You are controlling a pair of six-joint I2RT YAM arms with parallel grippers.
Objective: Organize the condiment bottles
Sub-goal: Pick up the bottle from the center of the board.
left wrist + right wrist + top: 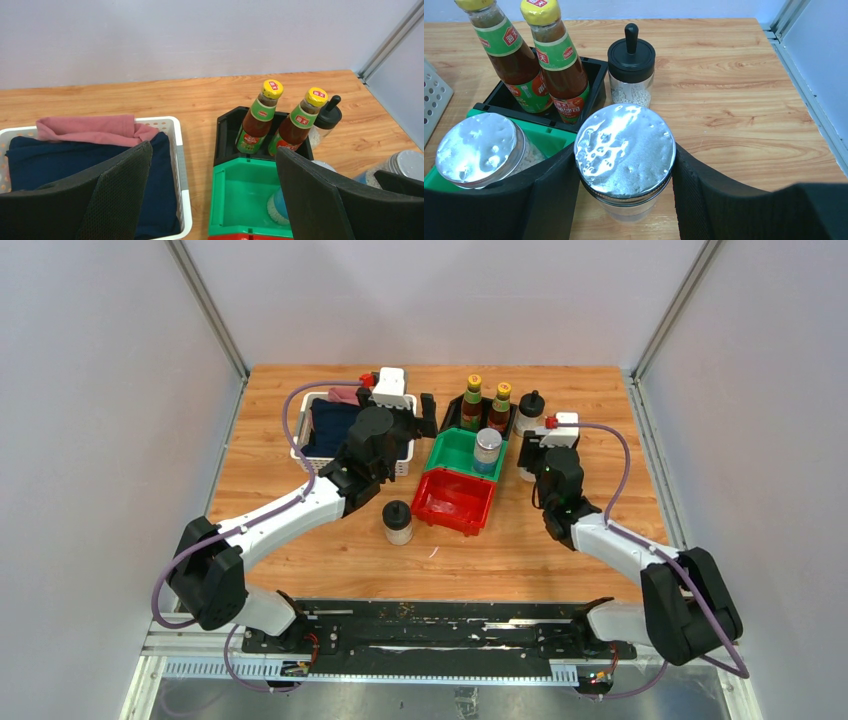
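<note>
Right wrist view: right gripper (626, 195) grips the shaker (624, 147) standing just beside the green bin (452, 450), likely to join its twin (476, 147) inside; left gripper (215, 200) gapes empty

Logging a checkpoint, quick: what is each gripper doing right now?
Left gripper: jaws open, holding nothing.
Right gripper: jaws closed on the silver-lidded shaker outside the green bin.
</note>
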